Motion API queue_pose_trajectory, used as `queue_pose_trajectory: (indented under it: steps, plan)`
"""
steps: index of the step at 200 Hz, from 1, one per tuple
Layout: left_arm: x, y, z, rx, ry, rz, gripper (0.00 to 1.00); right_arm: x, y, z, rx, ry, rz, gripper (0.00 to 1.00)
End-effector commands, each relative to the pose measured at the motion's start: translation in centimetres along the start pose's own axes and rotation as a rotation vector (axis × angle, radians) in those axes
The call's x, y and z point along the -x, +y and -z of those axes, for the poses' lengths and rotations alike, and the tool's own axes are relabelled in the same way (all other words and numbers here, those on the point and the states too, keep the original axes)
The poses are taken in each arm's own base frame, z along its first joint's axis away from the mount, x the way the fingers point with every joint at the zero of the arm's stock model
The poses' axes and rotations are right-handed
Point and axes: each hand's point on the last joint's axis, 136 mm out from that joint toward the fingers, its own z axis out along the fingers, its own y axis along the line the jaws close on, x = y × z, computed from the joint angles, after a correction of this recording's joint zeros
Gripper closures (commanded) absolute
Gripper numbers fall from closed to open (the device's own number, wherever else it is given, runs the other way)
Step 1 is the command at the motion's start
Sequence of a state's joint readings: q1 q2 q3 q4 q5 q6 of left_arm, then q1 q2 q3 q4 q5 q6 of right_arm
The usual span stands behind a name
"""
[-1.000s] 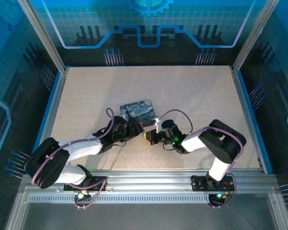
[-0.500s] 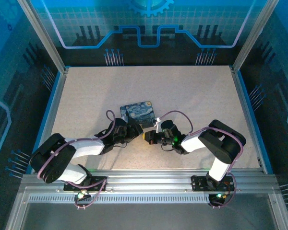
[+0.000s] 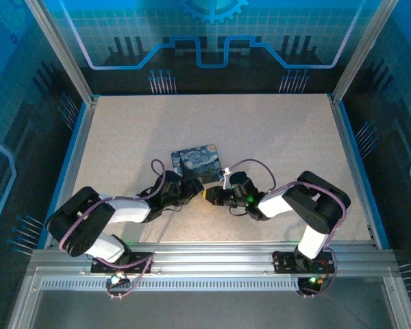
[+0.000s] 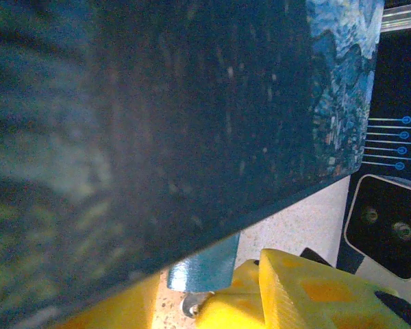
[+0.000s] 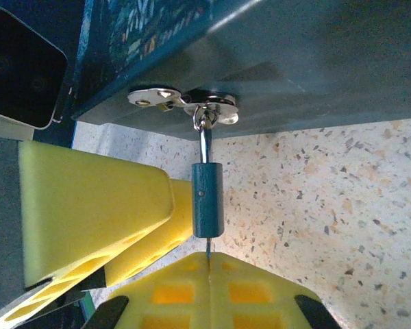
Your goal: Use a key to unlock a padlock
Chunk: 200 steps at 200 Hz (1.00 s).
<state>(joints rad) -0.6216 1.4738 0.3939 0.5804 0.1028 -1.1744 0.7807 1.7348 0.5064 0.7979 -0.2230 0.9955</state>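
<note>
The teal padlock (image 5: 207, 199) hangs by its shackle from the metal hasp (image 5: 185, 103) of the swirl-printed case (image 3: 195, 159). Its body lies just above the speckled table. My right gripper (image 5: 208, 264) is shut on the thin key (image 5: 208, 251), whose tip enters the padlock's bottom end. My left gripper (image 4: 185, 301) comes in from the side. Its yellow fingers (image 5: 96, 205) straddle the padlock (image 4: 202, 267), one touching it and a strip of table showing beside the other. In the top view the left gripper (image 3: 194, 188) and the right gripper (image 3: 209, 195) meet at the case's near edge.
The case (image 4: 157, 116) looms close over the left wrist camera. Blue side rails (image 3: 75, 157) and a metal frame (image 3: 212, 257) border the table. Bare table (image 3: 274, 130) lies behind and to the right of the case.
My left arm has slid right, its gripper staying beside the right gripper, and its jaws have narrowed around the padlock. The right gripper has edged slightly left, still shut.
</note>
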Motion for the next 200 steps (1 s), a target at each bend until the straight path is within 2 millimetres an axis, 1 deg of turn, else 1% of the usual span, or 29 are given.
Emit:
queue_pose_trajectory:
  steps: [1,22,36,66,92,146,156,173,189,200]
  plan:
    - [0.2,0.3,-0.1,-0.005,-0.004,0.025,0.57,-0.2,1.2,-0.6,0.042,0.013,-0.022,1.0]
    - [0.1,0.4,-0.3,-0.001,0.002,0.03,0.55,-0.1,1.4,-0.5,0.045,0.011,-0.03,1.0]
    - [0.0,0.5,-0.5,0.003,0.01,0.036,0.51,0.0,1.4,-0.5,0.042,0.01,-0.031,1.0]
    - [-0.2,0.7,-0.9,0.007,0.021,0.049,0.51,0.1,1.6,-0.4,0.039,0.01,-0.033,1.0]
    - [-0.1,0.5,-1.0,-0.009,0.018,0.054,0.56,0.0,1.5,-0.4,0.037,0.015,-0.045,1.0]
    - [-0.2,0.4,-1.3,-0.023,0.028,0.069,0.66,0.3,2.2,-0.4,0.077,0.006,-0.092,1.0]
    - [-0.2,0.4,-1.4,-0.022,0.029,0.07,0.67,0.3,2.2,-0.3,0.08,0.005,-0.099,1.0]
    - [-0.3,0.3,-1.5,-0.029,0.035,0.07,0.66,0.4,2.1,-0.2,0.084,-0.003,-0.112,1.0]
    - [-0.4,0.3,-1.6,-0.032,0.039,0.076,0.6,0.6,1.9,0.0,0.082,-0.011,-0.119,1.0]
    - [-0.5,0.5,-1.6,-0.028,0.043,0.077,0.58,0.6,1.8,0.0,0.081,-0.013,-0.122,1.0]
